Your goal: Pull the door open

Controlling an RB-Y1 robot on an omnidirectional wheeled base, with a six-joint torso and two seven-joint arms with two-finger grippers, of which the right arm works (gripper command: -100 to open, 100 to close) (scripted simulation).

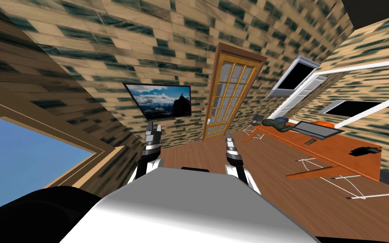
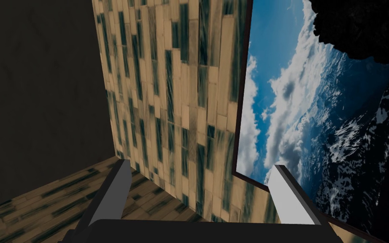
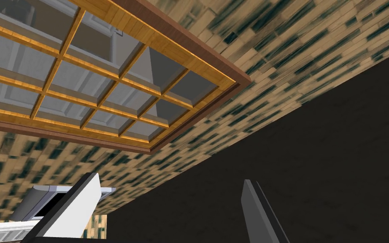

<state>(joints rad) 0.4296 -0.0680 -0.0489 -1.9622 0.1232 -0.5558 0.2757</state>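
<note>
Approach step: the glazed wooden door [image 1: 231,99] sits in the far wall, well apart from the 2 grippers. The left gripper [image 1: 153,126] and right gripper [image 1: 228,136] have fingers apart, empty. Next I judge: drive closer, then reach its latch edge.

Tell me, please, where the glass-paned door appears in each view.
Head view: door upper centre, right of the sky picture.
Left wrist view: not in it; sky picture beyond the left gripper.
Right wrist view: door beyond the right gripper.
Shared: the tan, dark-flecked wall.
</note>
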